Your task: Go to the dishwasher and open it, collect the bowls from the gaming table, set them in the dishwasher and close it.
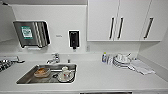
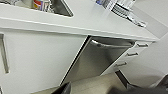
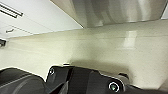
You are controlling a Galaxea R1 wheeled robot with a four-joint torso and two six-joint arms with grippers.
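dishwasher [image 2: 100, 58] stands shut under the counter [image 2: 95, 22], beyond the left arm.

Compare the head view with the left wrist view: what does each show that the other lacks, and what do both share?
Head view alone: the tap, the wall cupboards and a black dispenser.
Left wrist view alone: the dishwasher under the counter, with its bar handle, drawers beside it and the floor.
Both: the white counter, the sink and the stacked plates.
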